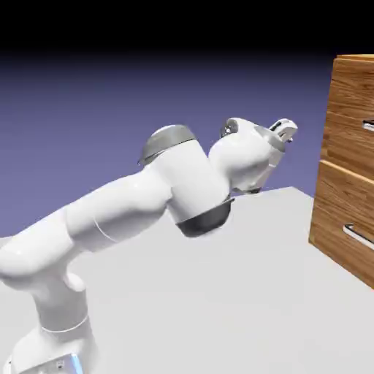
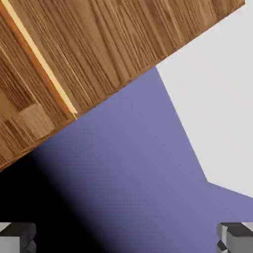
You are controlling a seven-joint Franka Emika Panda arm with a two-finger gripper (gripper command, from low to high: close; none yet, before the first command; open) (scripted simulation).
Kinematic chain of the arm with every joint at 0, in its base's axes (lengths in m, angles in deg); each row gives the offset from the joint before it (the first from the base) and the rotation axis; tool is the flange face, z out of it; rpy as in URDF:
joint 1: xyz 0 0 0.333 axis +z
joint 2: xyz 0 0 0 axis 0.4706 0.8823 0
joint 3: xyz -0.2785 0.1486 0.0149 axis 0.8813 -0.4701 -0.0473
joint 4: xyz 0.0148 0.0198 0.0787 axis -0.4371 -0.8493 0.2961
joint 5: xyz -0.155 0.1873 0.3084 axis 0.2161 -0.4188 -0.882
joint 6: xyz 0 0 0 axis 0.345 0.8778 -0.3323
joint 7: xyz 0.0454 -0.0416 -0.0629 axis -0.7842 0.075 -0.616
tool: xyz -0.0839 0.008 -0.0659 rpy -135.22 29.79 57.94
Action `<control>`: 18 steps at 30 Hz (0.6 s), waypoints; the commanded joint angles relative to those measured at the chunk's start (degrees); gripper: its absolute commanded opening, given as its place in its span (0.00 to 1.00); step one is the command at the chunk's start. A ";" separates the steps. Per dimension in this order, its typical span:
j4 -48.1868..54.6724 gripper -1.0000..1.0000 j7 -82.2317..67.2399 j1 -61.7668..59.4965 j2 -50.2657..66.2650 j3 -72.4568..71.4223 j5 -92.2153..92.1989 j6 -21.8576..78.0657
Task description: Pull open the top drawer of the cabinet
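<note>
- The Franka Panda arm (image 1: 117, 212) rises from the left side of the pale tabletop (image 1: 197, 299) and extends to the right.
- The two-finger gripper (image 2: 126, 238) is spread wide. In the hand view, its grey fingertips (image 2: 18, 238) stand well apart, with nothing between them.
- The wood-grain cabinet (image 1: 317, 212) stands at the right. The fingers and the cabinet are apart.
- The top drawer (image 1: 348, 95) forms the upper front of the cabinet, to the right of the gripper. Its front appears flush with the lower drawer (image 1: 337, 208).
- The top drawer's silver bar handle (image 1: 369, 126) is cut off by the exterior view's right edge. The gripper does not touch it.
- The lower drawer's bar handle (image 1: 357, 236) is mounted below.
- In the hand view, wood grain crosses the upper left; a pale strip divides it.
</note>
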 commanded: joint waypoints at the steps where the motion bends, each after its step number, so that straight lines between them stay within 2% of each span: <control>1: 1.01 0.50 -2.50 -0.71 1.41 -1.23 1.90 0.27; 13: 12.94 0.50 -32.11 -9.20 18.17 -15.86 24.42 3.42; 18: 21.24 0.50 -35.90 -3.82 18.84 -15.45 22.43 0.68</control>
